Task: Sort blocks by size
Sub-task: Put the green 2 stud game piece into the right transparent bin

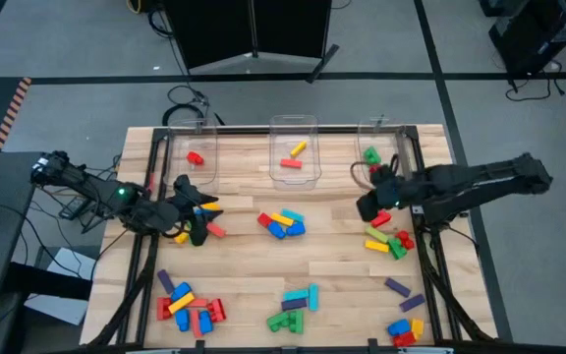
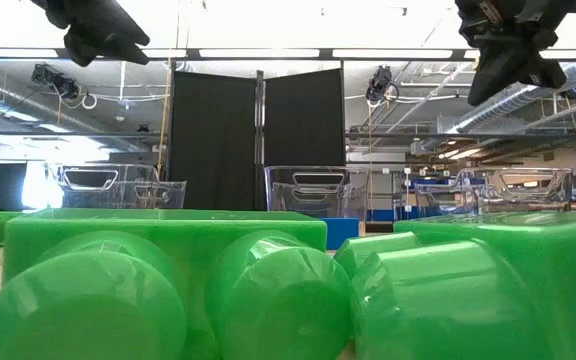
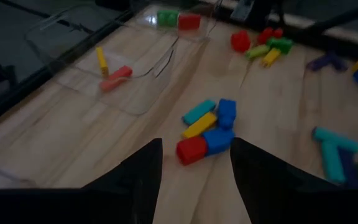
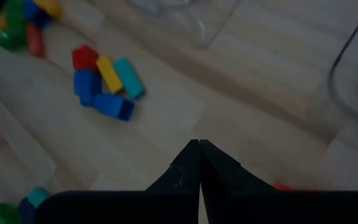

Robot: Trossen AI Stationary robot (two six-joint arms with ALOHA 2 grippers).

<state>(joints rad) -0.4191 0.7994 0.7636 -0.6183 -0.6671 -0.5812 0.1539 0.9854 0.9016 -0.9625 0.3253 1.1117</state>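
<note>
Meanwhile the right claw [image 4: 198, 149], pressed together and holding nothing, hangs near the right bin [image 1: 381, 147] while the left claw [image 3: 194, 165] stands spread just short of the centre blocks [image 1: 282, 223], where a careless descent could scatter them.

This is looking like a robotics lab or test bay inside an industrial hall. Bare pipes and ducts [image 2: 528, 100] are running under an open ceiling, with strip lights [image 2: 268, 52] glowing along it. A black folding screen [image 2: 258, 140] is standing behind the wooden bench [image 1: 254, 256], which is sitting in a black metal frame on grey floor. Loose cables [image 1: 187, 98] are trailing across that floor, and striped hazard tape [image 1: 13, 113] is marking one edge.
</note>
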